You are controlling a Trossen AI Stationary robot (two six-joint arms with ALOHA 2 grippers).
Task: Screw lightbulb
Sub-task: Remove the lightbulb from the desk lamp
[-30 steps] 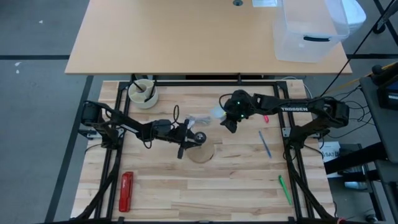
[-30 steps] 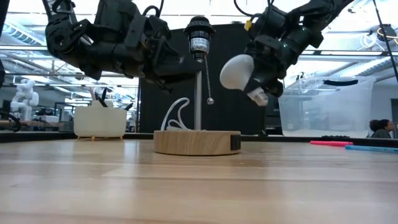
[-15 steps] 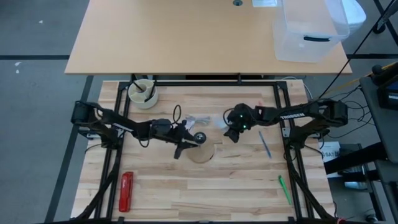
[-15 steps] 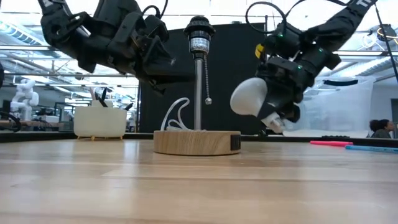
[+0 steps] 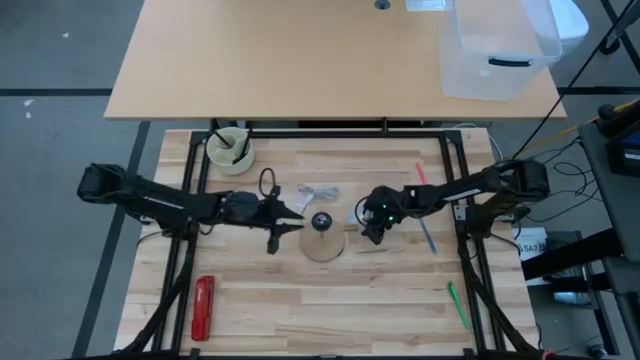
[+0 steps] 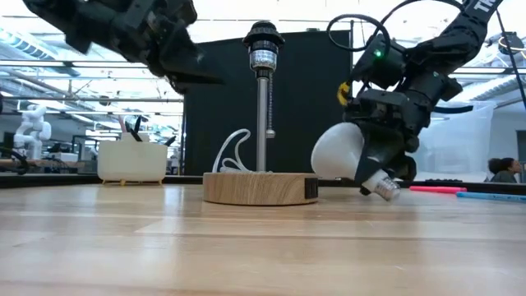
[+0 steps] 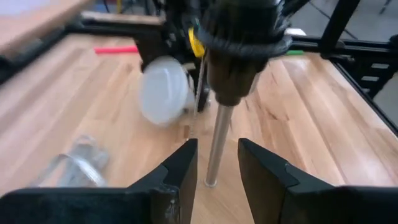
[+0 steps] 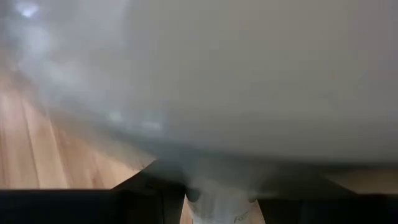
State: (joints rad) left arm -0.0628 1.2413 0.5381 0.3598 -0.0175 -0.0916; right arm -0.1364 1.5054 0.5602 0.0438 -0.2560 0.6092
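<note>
The white lightbulb [image 6: 339, 152] is in my right gripper [image 6: 385, 164], low over the table just right of the lamp; it also shows in the high view [image 5: 361, 209]. The lamp stands on a round wooden disc [image 6: 261, 187], with a metal stem and a black socket [image 6: 263, 37] on top. My left gripper [image 7: 217, 155] is open and empty. It is left of the stem [image 7: 219, 146] and clear of it, and also shows in the high view [image 5: 285, 222]. My right gripper pinches the bulb between its two fingers at the neck [image 8: 217, 186], where the dome tapers to the screw base. The bulb is tilted: its dome points toward the lamp, its screw base [image 6: 383, 186] down and close to the table. Whether the base touches the table I cannot tell.
A white cup [image 5: 229, 148] stands at the far left and clear wrapping [image 5: 318, 192] lies behind the lamp. A red tool [image 5: 203, 305] lies near left. Blue [image 5: 427, 232], red [image 5: 420, 175] and green [image 5: 457, 305] pens lie at the right.
My right gripper has gone down and toward the table's near edge with the bulb, from socket height to just above the table, tipping the screw base downward. My left gripper has drawn back from the lamp toward the table's left edge.
</note>
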